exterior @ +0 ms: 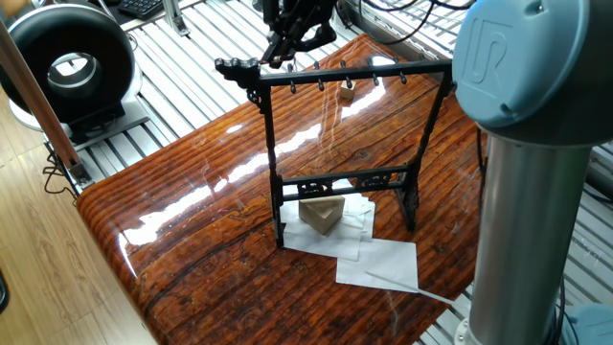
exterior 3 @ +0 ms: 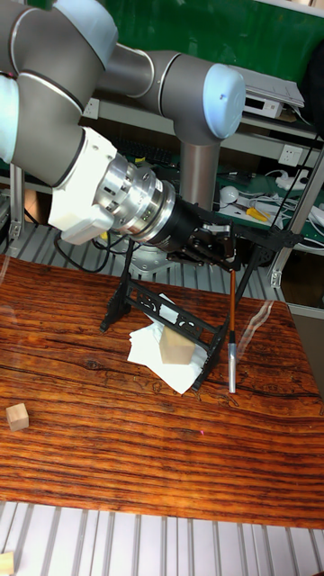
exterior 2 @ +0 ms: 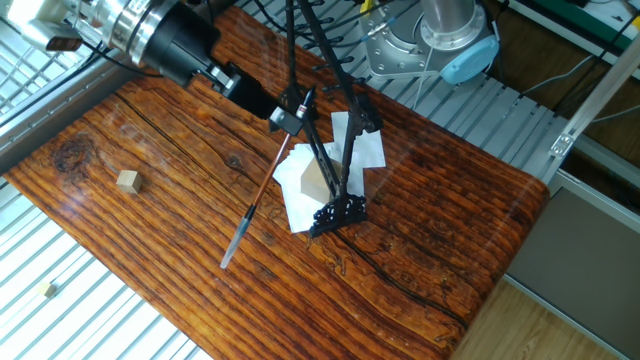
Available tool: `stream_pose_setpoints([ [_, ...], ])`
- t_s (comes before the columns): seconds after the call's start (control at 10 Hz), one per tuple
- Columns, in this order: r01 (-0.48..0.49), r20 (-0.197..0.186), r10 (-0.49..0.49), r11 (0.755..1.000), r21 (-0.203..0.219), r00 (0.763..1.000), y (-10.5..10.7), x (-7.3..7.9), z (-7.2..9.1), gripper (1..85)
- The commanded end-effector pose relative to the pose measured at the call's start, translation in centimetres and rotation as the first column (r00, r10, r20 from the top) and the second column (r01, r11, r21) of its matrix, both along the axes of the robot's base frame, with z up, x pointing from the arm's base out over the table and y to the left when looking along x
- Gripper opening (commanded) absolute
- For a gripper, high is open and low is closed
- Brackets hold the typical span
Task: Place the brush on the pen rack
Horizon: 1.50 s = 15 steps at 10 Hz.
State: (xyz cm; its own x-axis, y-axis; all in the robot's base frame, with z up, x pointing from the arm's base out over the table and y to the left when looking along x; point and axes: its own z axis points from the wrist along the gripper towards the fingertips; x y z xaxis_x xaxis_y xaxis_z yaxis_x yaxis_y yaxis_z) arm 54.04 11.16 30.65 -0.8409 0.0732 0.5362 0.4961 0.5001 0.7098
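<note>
Robotics lab: UR5 arm [exterior 3: 135, 72] (aluminium-slat bench [exterior: 192, 77]).

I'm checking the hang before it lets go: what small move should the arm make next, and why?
Probably ease the brush sideways toward the pen rack crossbar's pegs. The gripper holds it hanging upright beside the rack's end; whether its loop is on a peg can't be seen.

Jaws' grip on brush [exterior 3: 233, 328] top too small to tell; pen rack [exterior 2: 335, 140] top in view.
</note>
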Motion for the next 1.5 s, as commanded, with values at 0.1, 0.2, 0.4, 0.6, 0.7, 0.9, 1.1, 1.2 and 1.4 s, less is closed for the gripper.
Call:
stream_pose_setpoints([
  [0.1,0.008,0.009,-0.008,1.0,0.014,1.0,0.2,0.2,0.4,1.0],
  [0.2,0.011,0.004,-0.011,1.0,0.016,1.0,0.2,0.1,0.8,1.0],
  [0.4,0.005,-0.003,-0.004,1.0,0.015,1.0,-0.2,-0.2,1.2,1.0],
  [0.6,0.009,-0.011,-0.009,1.0,0.011,1.0,0.0,0.1,1.4,1.0],
  [0.7,0.01,-0.01,-0.01,1.0,0.01,1.0,0.2,0.4,1.4,1.0],
  [0.9,0.011,-0.009,-0.011,1.0,0.007,1.0,0.3,0.7,1.1,1.0],
  [1.1,0.013,-0.007,-0.013,1.0,0.01,1.0,0.3,1.0,0.9,1.0],
  [1.2,0.01,0.0,-0.01,1.0,0.004,1.0,0.2,1.1,0.6,1.0],
  [1.4,0.006,0.008,-0.006,1.0,0.005,1.0,0.2,1.4,0.2,1.0],
])
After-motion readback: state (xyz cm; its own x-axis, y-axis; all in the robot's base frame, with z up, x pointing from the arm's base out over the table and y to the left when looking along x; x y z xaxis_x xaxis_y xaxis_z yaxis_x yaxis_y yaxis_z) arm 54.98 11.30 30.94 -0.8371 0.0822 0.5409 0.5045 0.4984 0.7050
